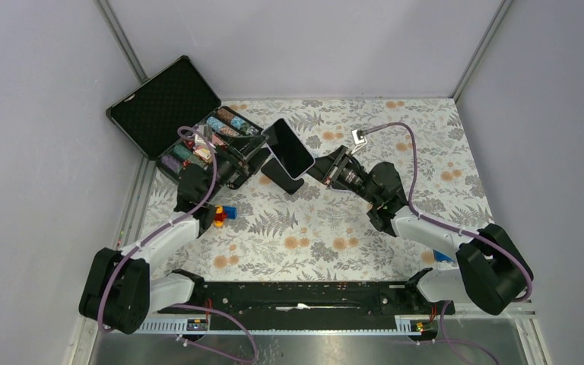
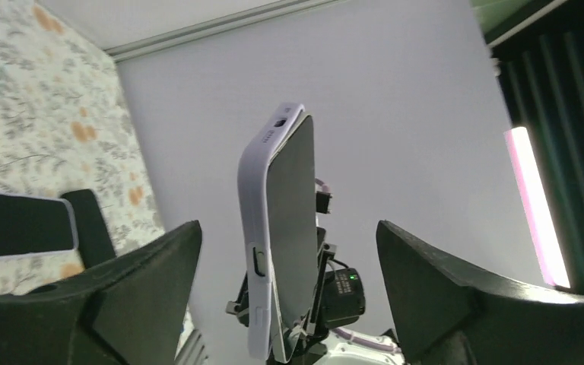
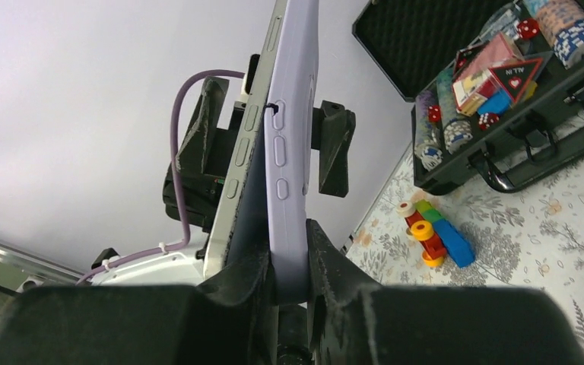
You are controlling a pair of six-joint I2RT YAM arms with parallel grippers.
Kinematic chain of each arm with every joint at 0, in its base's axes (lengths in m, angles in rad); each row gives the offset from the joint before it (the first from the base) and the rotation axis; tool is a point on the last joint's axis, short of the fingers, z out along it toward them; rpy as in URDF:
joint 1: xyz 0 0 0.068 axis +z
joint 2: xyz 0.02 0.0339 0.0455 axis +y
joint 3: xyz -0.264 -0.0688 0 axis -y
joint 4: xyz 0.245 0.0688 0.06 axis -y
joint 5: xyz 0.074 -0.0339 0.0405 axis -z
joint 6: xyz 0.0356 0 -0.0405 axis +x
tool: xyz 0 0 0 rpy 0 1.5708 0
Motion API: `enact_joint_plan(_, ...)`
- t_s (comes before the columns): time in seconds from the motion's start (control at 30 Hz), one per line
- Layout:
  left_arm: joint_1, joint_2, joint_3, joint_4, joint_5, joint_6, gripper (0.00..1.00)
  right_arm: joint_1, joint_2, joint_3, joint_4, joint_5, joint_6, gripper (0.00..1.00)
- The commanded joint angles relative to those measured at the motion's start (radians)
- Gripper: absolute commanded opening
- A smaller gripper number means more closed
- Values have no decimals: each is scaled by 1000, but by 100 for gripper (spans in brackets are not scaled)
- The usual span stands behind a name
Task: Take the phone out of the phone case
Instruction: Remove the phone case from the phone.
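A: Whereabouts, the dark-screened phone (image 1: 289, 148) in its lilac phone case (image 3: 289, 152)?
B: Up off the floral tablecloth (image 1: 426, 137), mid-table, screen towards the overhead camera. Long axis slanting far-left to near-right, near end clamped tight in the right gripper (image 3: 289, 266)
A: And the left gripper (image 2: 289, 228)?
B: Spread wide, fingers flanking the far end, touching neither side. Just behind, an open black foam-lined box (image 1: 167, 106) of poker chips

Left pincer (image 2: 289, 228) spread wide. Phone (image 2: 293, 220) in lavender case (image 2: 252, 220) stands upright between its fingers (image 2: 144, 281), touching neither. Floral table (image 2: 15, 91) at left.
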Motion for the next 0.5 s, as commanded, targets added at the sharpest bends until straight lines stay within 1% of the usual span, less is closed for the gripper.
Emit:
enact_joint_plan(0.0, 11, -74, -30, -136, -2, 231, 87, 4, -30, -22, 126, 21, 10, 0)
enact_joint_plan(0.07, 12, -107, -35, -199, -24, 311, 91, 4, -15, -40, 151, 18, 18, 0)
enact_joint_plan(0.13, 12, -149, -32, -295, -58, 391, 95, 4, 0, -54, 174, 17, 30, 0)
enact_joint_plan(0.2, 12, -213, -29, -433, -123, 449, 99, 4, 14, -66, 184, 14, 38, 0)
enact_joint_plan(0.3, 5, -297, -24, -607, -226, 560, 99, 3, 29, -87, 186, 15, 54, 0)
enact_joint_plan(0.37, -26, -336, -10, -688, -292, 652, 99, 3, 38, -95, 182, 15, 67, 0)
enact_joint_plan(0.47, -131, -355, 39, -817, -428, 806, 99, 4, 60, -96, 123, 20, 78, 0)
